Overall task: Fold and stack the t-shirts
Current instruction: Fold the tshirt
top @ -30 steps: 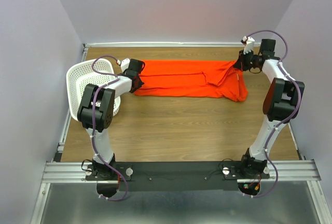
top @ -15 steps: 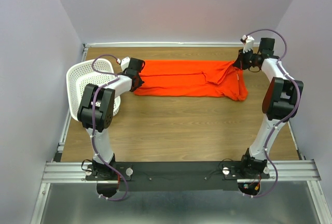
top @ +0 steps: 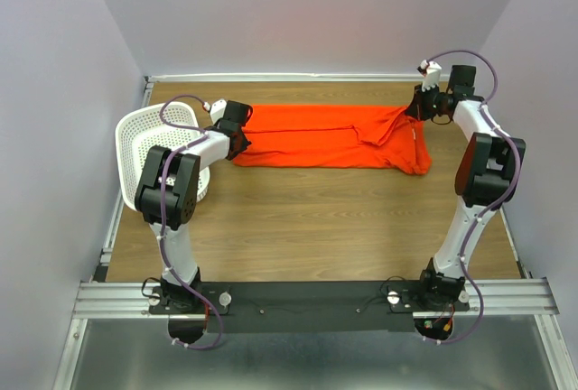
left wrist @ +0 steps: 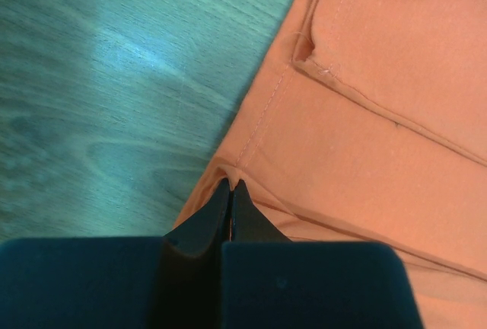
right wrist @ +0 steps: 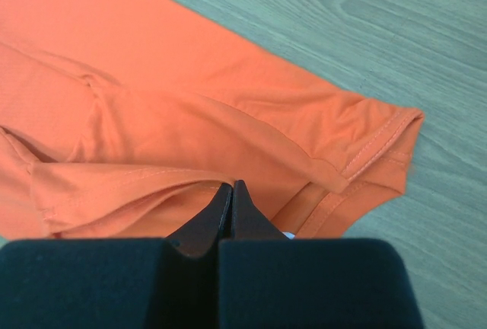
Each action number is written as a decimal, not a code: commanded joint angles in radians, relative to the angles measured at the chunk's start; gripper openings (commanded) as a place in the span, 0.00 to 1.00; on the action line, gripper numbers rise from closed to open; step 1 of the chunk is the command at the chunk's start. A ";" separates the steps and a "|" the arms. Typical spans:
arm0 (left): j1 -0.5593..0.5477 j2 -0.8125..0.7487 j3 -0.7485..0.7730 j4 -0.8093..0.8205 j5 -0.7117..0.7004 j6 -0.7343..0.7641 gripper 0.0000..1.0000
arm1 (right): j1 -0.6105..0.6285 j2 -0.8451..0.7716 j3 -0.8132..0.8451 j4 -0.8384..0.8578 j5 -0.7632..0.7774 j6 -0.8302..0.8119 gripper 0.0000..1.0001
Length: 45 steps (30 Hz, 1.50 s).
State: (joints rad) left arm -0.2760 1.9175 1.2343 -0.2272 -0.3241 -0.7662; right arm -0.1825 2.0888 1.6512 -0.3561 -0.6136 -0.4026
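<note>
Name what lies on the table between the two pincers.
The orange t-shirt, spread from left pincer to right pincer; the top view shows it.

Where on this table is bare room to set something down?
The table is bare between the near edge of the t-shirt and the base rail. Crowded: the far strip under the shirt, and the basket at left.

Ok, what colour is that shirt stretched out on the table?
Plain bright orange-red. The t-shirt shows best in the top external view.
</note>
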 commanded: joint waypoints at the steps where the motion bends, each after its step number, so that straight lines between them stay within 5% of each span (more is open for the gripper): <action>1: 0.006 0.011 0.022 -0.014 -0.036 0.013 0.00 | 0.006 0.036 0.036 0.011 0.037 0.016 0.01; 45: 0.006 0.012 0.024 -0.012 -0.032 0.016 0.00 | 0.049 0.093 0.108 0.011 0.097 0.041 0.02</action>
State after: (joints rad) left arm -0.2760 1.9175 1.2343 -0.2272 -0.3241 -0.7582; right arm -0.1436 2.1498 1.7168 -0.3561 -0.5400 -0.3805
